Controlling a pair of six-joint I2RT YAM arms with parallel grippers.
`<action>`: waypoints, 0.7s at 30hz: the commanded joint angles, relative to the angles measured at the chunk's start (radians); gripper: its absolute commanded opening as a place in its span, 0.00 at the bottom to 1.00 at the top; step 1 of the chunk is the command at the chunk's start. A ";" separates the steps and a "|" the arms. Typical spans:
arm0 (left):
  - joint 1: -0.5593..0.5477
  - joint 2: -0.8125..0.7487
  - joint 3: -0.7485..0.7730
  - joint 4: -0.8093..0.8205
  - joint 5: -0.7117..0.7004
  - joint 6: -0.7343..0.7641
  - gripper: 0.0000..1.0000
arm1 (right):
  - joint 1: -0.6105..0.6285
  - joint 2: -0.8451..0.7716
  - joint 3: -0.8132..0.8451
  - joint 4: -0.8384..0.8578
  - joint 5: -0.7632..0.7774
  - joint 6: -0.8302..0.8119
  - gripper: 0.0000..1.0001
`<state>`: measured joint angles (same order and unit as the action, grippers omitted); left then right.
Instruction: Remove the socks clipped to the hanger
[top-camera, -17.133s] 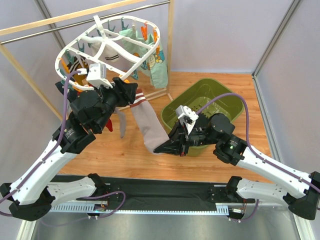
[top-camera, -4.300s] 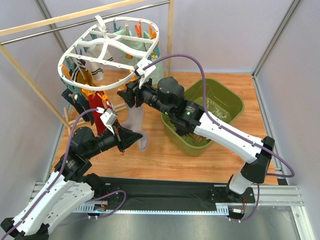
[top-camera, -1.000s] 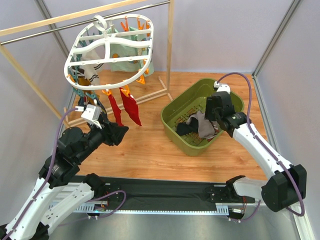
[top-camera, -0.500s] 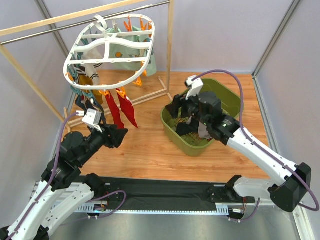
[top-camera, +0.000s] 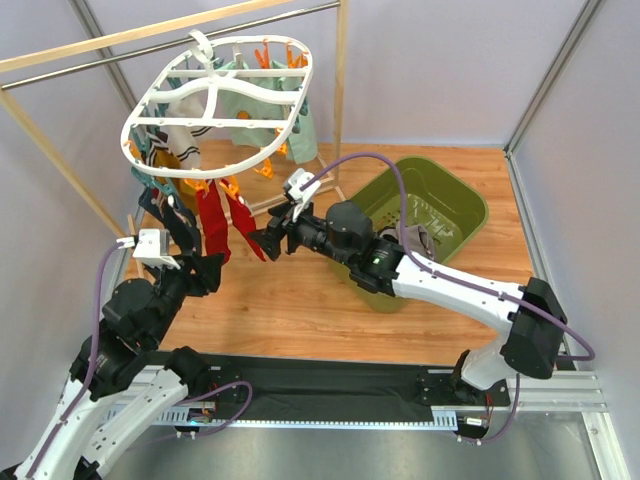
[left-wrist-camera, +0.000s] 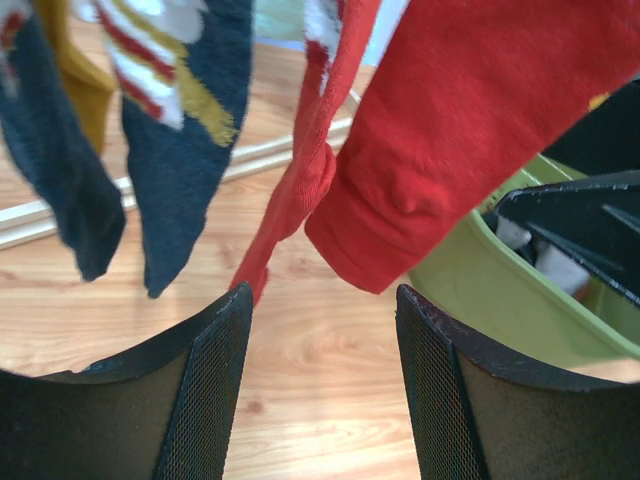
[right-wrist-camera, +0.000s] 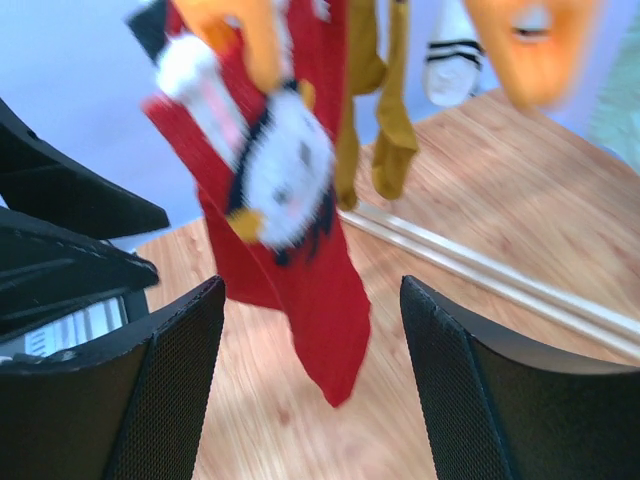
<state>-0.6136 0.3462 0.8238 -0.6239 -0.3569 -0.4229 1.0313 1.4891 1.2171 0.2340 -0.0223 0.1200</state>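
Observation:
The white oval hanger (top-camera: 296, 110) hangs from the rail at upper left with socks clipped under it. Two red socks (top-camera: 212, 222) dangle from its near edge, beside a dark sock (top-camera: 172, 216); mint green ones (top-camera: 301, 132) hang at the far side. My right gripper (top-camera: 268, 240) is open just right of the red socks, and a printed red sock (right-wrist-camera: 300, 250) hangs in front of its jaws, untouched. My left gripper (top-camera: 205, 270) is open below the red socks (left-wrist-camera: 450, 170), with nothing between its fingers (left-wrist-camera: 215, 380).
An olive green bin (top-camera: 455, 205) on the wooden floor at right holds loose socks (top-camera: 418, 240). The wood and metal rail frame (top-camera: 100, 40) stands behind the hanger. Mustard socks (right-wrist-camera: 385, 120) and an orange clip (right-wrist-camera: 530, 40) hang further back. Grey walls close in both sides.
My right arm swung from the bin leftward to the red socks, jaws now closing and empty. My left gripper drew back and left. The hanger swung a little.

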 joint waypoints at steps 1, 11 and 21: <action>0.005 -0.016 0.026 -0.019 -0.083 -0.014 0.66 | 0.027 0.066 0.104 0.082 -0.021 -0.033 0.72; 0.003 -0.027 0.018 0.018 -0.016 0.027 0.67 | 0.039 0.165 0.211 0.048 -0.008 -0.003 0.00; 0.003 -0.018 -0.006 0.122 0.234 0.093 0.70 | 0.038 -0.018 0.084 0.024 -0.091 0.044 0.00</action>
<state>-0.6136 0.3267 0.8227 -0.5831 -0.2447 -0.3805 1.0683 1.5688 1.3182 0.2386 -0.0883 0.1425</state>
